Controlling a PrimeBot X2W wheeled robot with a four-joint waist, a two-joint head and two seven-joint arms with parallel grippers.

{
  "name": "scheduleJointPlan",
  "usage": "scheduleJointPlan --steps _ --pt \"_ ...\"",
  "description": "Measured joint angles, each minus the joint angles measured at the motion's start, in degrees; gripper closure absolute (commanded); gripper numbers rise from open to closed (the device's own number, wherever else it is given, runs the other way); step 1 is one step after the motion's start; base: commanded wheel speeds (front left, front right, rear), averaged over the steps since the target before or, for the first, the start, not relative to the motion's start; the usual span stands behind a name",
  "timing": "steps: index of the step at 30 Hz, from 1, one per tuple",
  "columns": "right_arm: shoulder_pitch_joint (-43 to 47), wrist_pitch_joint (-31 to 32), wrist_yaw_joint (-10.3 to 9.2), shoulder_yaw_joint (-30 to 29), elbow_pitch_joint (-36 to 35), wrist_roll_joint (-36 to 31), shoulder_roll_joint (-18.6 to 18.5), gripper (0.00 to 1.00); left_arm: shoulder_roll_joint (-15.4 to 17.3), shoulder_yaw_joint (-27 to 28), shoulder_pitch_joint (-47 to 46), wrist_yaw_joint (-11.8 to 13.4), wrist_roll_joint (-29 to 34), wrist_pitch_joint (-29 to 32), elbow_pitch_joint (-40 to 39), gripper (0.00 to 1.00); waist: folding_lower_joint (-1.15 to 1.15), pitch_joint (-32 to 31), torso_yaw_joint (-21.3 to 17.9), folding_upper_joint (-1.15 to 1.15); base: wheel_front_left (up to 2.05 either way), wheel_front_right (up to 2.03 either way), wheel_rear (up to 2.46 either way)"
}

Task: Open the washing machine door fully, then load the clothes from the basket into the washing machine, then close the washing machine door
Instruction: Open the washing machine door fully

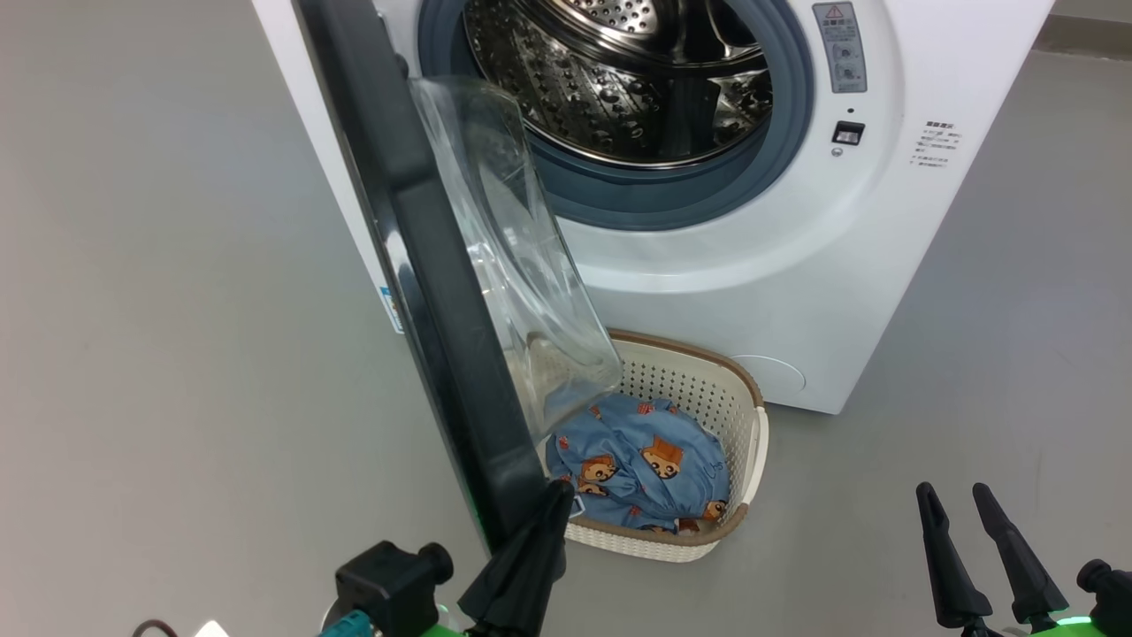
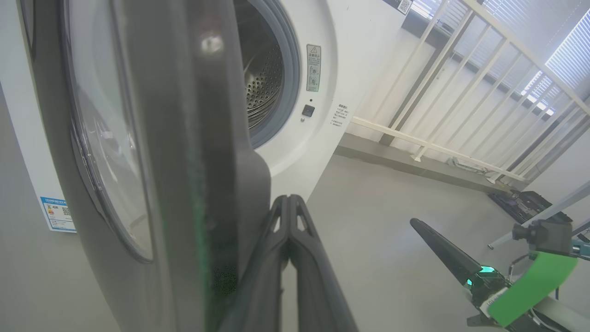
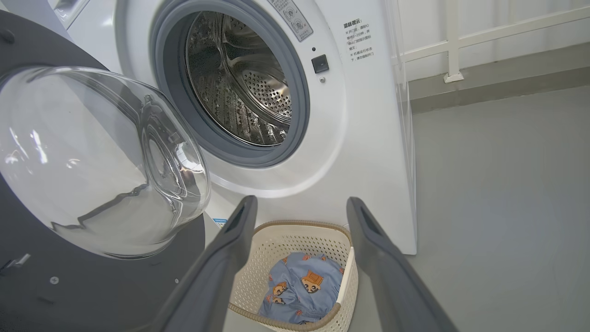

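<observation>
The white washing machine [image 1: 752, 292] stands with its steel drum [image 1: 619, 80] exposed. The washing machine door [image 1: 416, 265] is swung out toward me, black rim edge-on, clear glass bowl [image 1: 513, 265] facing the machine. Below it sits the cream basket [image 1: 699, 389] holding the blue printed clothes [image 1: 637, 469]. My left gripper [image 1: 559, 487] is shut, its tip lying against the door's lower rim; in the left wrist view the left gripper [image 2: 289, 198] rests along the door [image 2: 207, 161] edge. My right gripper [image 1: 953, 488] hangs open at lower right, nothing between its fingers; the right gripper [image 3: 302, 199] frames the basket [image 3: 299, 224] and clothes [image 3: 304, 286].
Grey floor [image 1: 159, 354] spreads to both sides of the machine. A white railing [image 2: 461, 69] runs along the wall to the machine's right. A blue label sticker [image 2: 57, 214] is on the machine's front behind the door. The door overhangs the basket's left part.
</observation>
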Motion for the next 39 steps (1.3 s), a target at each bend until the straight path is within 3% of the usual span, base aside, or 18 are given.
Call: scheduleJointPlan --steps 28,39 --pt "-0.05 0.00 0.00 -0.07 0.01 0.00 0.29 0.00 -0.40 0.31 -0.18 3.83 3.10 -1.26 2.68 1.00 0.00 -0.38 2.90 0.00 0.00 0.00 0.00" --pt "-0.05 0.00 0.00 -0.01 0.01 0.00 0.32 0.00 0.47 3.46 -0.24 6.26 3.11 -1.94 3.34 1.00 0.00 -0.41 7.21 0.00 0.00 0.00 0.00"
